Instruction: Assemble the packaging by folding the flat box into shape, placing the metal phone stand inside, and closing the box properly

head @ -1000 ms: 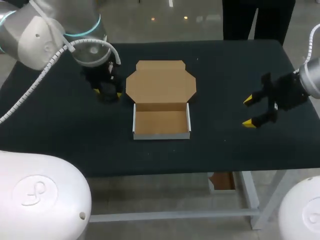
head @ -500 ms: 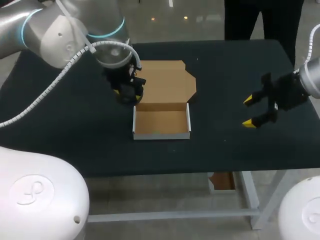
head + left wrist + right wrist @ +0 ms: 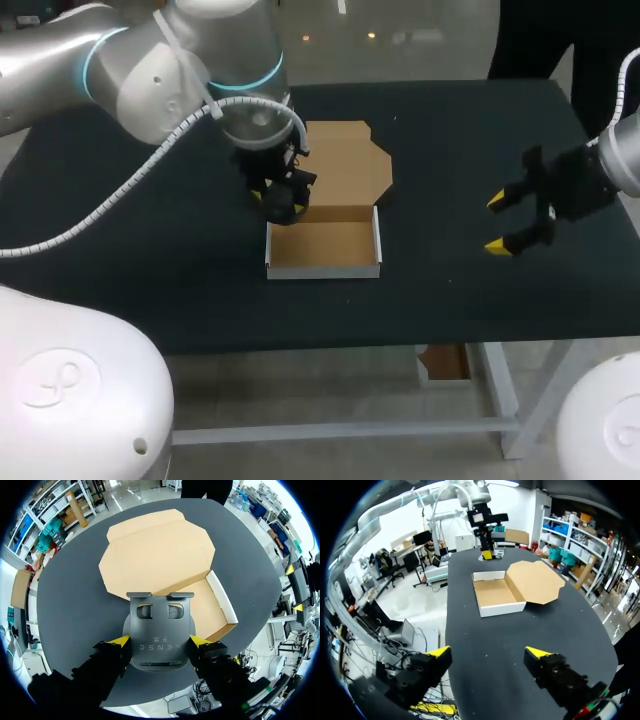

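The cardboard box [image 3: 322, 247] lies open at the table's middle, its tray folded up with white outer walls and its lid [image 3: 345, 162] flat behind it. My left gripper [image 3: 280, 196] hovers over the tray's rear left corner. It is shut on the dark grey metal phone stand [image 3: 160, 640], whose two sides touch both yellow tips. Seen from the left wrist, the tray [image 3: 206, 605] and lid [image 3: 155, 550] lie just ahead of the stand. My right gripper [image 3: 497, 222] stands open and empty well to the right of the box, which the right wrist view shows far ahead of the gripper [image 3: 490, 656] as box [image 3: 497, 596].
The black table [image 3: 150, 270] has bare surface left, right and in front of the box. My left arm's white cable loops over the table's left part.
My left arm has carried the phone stand to the right, from beside the lid's left edge to the tray's rear left corner. The right arm has kept still.
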Controlling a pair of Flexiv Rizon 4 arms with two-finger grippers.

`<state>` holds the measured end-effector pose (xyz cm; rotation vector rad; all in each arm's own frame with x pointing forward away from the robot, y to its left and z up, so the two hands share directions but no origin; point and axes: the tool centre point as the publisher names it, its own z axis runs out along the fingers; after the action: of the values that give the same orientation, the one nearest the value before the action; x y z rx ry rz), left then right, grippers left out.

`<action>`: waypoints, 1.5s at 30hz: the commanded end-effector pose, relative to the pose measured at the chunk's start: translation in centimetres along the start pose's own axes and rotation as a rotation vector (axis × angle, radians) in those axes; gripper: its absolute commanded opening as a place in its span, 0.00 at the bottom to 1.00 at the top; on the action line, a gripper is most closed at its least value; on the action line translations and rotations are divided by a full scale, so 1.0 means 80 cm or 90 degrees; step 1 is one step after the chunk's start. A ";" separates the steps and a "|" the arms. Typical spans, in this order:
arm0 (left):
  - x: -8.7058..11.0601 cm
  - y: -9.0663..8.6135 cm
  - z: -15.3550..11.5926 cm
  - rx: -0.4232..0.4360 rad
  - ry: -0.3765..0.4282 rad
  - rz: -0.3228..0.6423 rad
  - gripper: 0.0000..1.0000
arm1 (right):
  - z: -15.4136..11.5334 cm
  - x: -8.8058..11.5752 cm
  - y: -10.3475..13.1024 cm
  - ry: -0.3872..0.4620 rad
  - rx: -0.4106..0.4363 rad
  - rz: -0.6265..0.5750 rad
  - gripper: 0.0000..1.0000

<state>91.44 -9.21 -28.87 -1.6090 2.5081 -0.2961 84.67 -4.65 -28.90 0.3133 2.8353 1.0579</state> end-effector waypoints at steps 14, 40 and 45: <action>0.050 -0.014 0.031 -0.015 0.001 0.032 0.00 | -0.002 0.000 0.000 0.002 -0.003 -0.001 1.00; 0.076 -0.011 0.091 -0.020 0.028 0.078 0.00 | -0.002 0.000 0.000 0.002 -0.003 -0.001 1.00; 0.079 -0.012 0.100 -0.022 0.024 0.081 0.00 | -0.002 0.000 0.000 0.002 -0.003 -0.001 1.00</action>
<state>91.32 -15.48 -36.14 -1.4608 2.6469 -0.2844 84.70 -4.63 -28.92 0.3134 2.8358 1.0578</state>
